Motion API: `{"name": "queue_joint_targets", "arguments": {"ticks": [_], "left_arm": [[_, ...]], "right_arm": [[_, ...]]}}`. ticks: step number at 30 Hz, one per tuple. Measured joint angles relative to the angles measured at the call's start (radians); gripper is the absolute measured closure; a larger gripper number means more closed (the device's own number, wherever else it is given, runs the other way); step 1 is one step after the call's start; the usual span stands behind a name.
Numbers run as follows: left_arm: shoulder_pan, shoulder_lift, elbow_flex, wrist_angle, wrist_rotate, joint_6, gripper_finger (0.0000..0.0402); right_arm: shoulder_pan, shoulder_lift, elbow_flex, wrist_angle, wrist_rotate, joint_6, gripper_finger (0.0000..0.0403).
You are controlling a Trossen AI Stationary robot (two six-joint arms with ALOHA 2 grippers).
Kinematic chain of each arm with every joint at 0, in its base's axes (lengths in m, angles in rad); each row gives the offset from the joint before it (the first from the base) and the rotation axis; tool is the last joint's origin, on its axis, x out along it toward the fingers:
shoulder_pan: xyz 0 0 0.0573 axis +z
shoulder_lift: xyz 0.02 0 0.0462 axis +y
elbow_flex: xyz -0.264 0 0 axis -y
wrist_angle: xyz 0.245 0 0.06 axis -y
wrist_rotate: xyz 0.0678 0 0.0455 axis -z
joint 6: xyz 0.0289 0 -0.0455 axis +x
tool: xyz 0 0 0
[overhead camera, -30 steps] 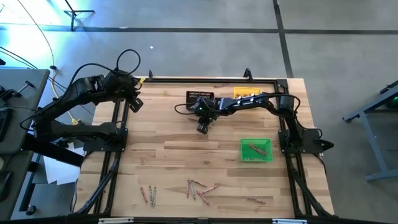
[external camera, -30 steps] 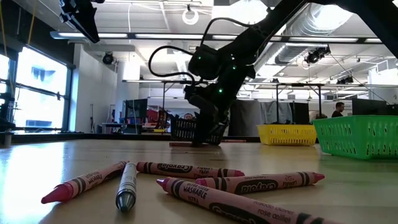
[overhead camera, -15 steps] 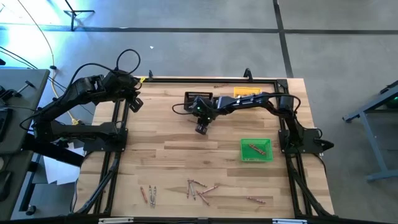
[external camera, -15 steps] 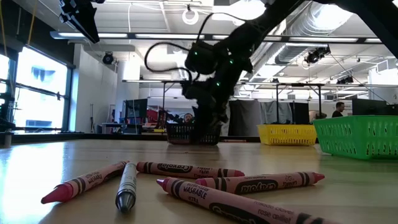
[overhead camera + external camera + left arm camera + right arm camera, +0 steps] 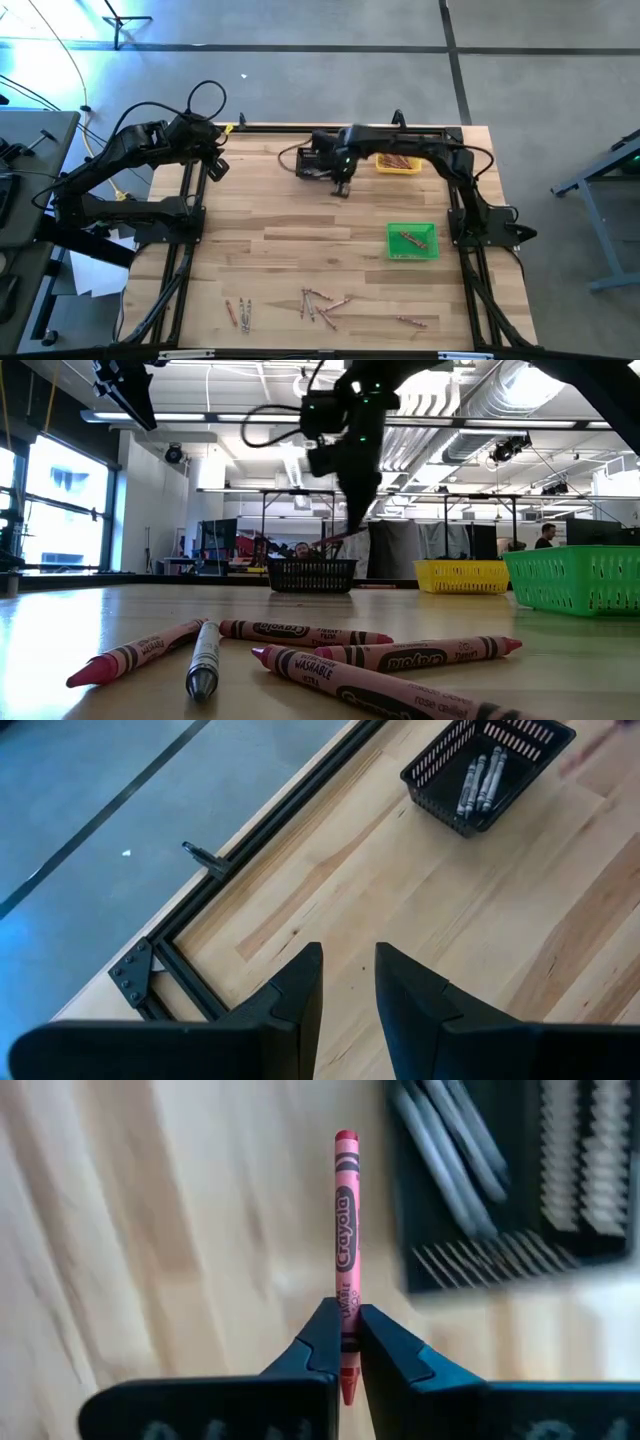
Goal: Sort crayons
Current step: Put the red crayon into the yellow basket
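Here the right gripper (image 5: pixel 346 1342) is clamped on a pink crayon (image 5: pixel 346 1245), held above the table (image 5: pixel 290 240) just beside the black bin (image 5: pixel 318 160), which holds grey crayons (image 5: pixel 480 782). On the far side of that bin from the left arm sits the yellow bin (image 5: pixel 398 165); the green bin (image 5: pixel 412 241) lies nearer the front edge. Loose crayons (image 5: pixel 318 304) lie well apart from the black bin, at the table's front. The left gripper (image 5: pixel 347 982) waits by the back left corner, fingers slightly parted, holding nothing.

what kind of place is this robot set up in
Probably a big workshop or lab hall: bare ducts and strip lights overhead, a concrete floor around the wooden table, and a person standing far behind.
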Motion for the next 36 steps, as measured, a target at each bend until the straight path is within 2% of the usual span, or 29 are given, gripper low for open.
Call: {"name": "queue_joint_targets", "arguments": {"ticks": [6,11,14,19,24,30,36], "left_arm": [[0.0,0.0,0.0,0.0,0.0,-0.001,0.0321],[0.0,0.0,0.0,0.017,-0.001,-0.028,0.0321],[0.0,0.0,0.0,0.061,-0.001,-0.058,0.0321],[0.0,0.003,0.0,0.239,-0.001,-0.145,0.0321],[0.0,0.022,0.0,0.453,-0.001,-0.194,0.0321],[-0.002,0.064,0.0,0.726,-0.002,-0.193,0.0321],[-0.003,0.115,0.0,0.879,-0.001,-0.187,0.0321]], "right_arm": [[-0.116,-0.105,-0.037,-0.129,0.002,-0.035,0.0391],[-0.248,-0.253,-0.186,-0.107,0.041,-0.042,0.0391],[-0.329,-0.347,-0.314,-0.021,0.041,-0.054,0.0391],[-0.441,-0.469,-0.542,0.173,0.033,-0.107,0.0391],[-0.521,-0.504,-0.7,0.299,0.011,-0.167,0.0391],[-0.573,-0.503,-0.801,0.412,0.008,-0.191,0.0391],[-0.603,-0.503,-0.819,0.437,0.008,-0.183,0.0387]]}}
